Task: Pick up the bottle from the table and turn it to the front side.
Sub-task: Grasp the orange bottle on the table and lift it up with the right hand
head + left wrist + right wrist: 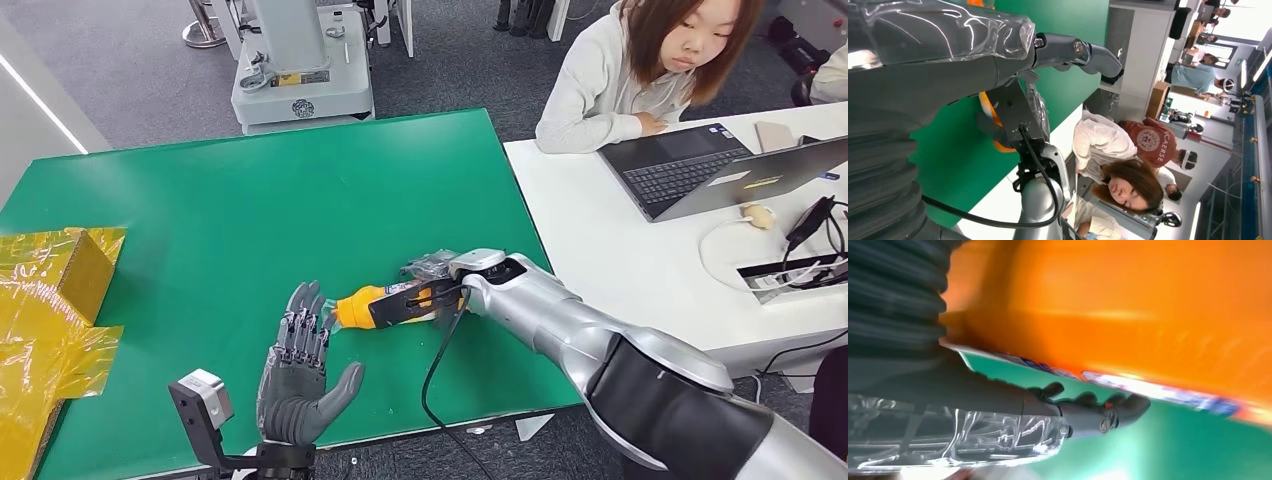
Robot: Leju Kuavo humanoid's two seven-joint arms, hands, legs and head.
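Note:
An orange bottle (358, 305) lies on its side near the front of the green table (250, 200), its narrow end pointing at my left hand. My right hand (432, 285) reaches open around the bottle's wider body from the right, and I cannot tell whether the bottle rests on the cloth or is just off it. In the right wrist view the orange bottle (1128, 300) looms large and blurred, with dark fingers (1088, 410) beneath it. My left hand (298, 372) is open with fingers spread, just left of the bottle's narrow end. A sliver of the bottle (988, 112) shows in the left wrist view.
A yellow box in crinkled yellow wrap (55, 300) sits at the table's left edge. To the right stands a white desk (620, 250) with a laptop (700, 165), and a person (640, 70) is seated at it. A black cable (437, 370) hangs from my right wrist.

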